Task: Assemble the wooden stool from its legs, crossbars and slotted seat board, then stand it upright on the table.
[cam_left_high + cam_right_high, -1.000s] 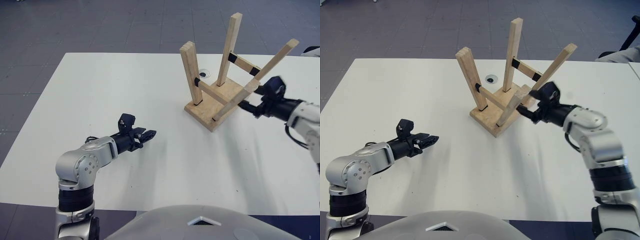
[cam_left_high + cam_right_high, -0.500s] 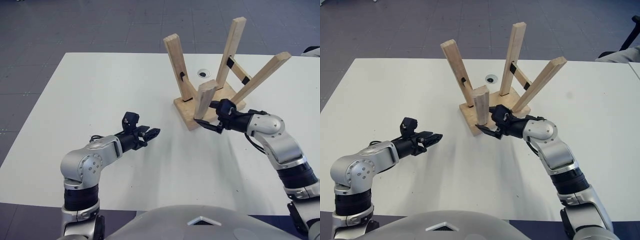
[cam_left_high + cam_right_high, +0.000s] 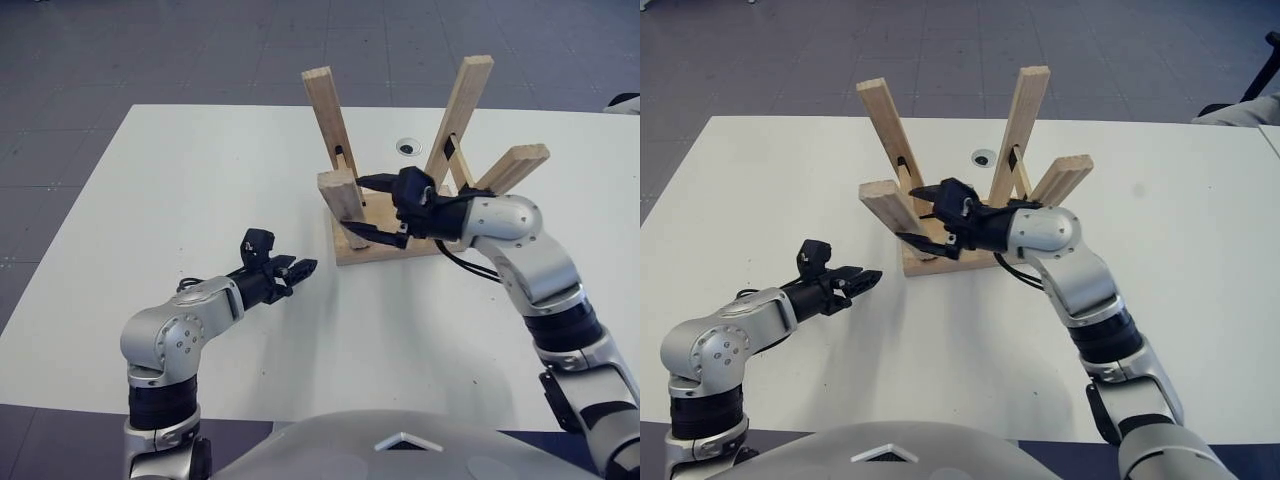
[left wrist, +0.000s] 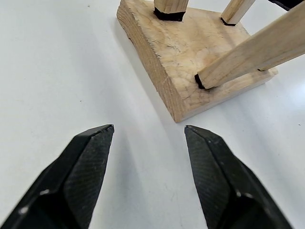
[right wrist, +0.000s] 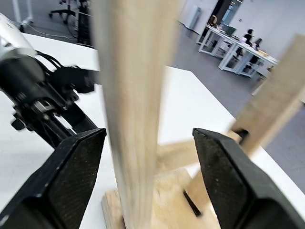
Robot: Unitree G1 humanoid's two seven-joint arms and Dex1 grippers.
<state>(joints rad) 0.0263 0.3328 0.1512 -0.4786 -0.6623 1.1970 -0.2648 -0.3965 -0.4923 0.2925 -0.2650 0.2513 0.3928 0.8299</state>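
So the stool [image 3: 392, 228] is sitting upside down on the table [image 3: 200, 170], seat board [image 4: 190, 62] flat, legs poking up. The right gripper [image 3: 360, 205] is spread wide around the nearest leg [image 3: 340, 195], not pinching it. The left gripper [image 3: 300, 266] is low over the table, fingers apart too, pointing at the seat board's corner but clear of it.

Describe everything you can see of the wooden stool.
The stool is pale, unfinished-looking wood and stands upside down: its thick seat board lies flat on the white table, four splayed legs pointing up, joined by crossbars, with black at the sockets. The right gripper straddles the nearest leg, fingers open either side.
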